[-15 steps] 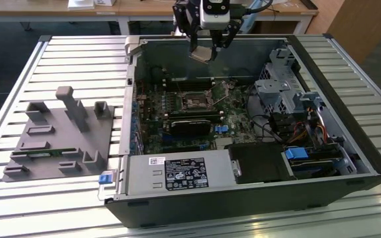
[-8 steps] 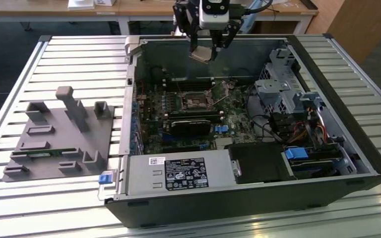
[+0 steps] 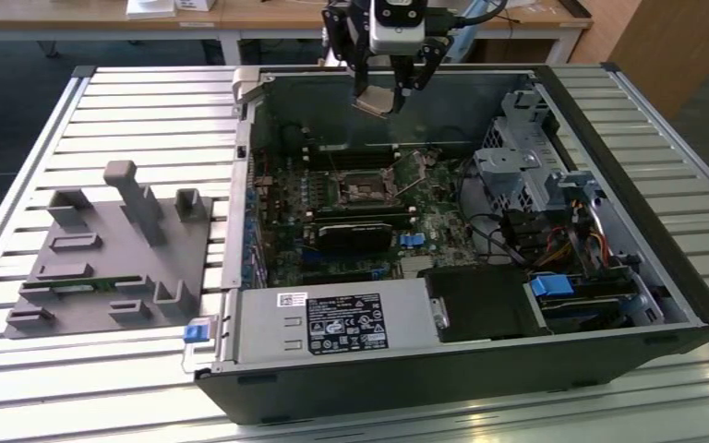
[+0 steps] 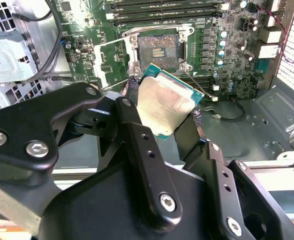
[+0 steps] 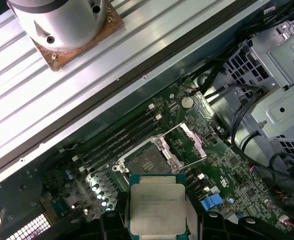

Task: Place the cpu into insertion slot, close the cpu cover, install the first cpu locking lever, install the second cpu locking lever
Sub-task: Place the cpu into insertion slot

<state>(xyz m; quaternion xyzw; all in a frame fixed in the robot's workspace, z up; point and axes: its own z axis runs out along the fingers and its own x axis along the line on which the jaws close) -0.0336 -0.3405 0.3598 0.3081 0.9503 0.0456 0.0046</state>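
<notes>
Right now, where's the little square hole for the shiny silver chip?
Look inside the open black computer case at the green circuit board. Near its middle, beside long black memory slots, sits the small square socket. Only it has a silver rim around a dark centre.

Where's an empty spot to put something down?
The slatted table is bare on the far and near sides of the grey holder block, at the exterior view's left, beside the computer case. Inside the case it's crowded with boards and cables.
</notes>
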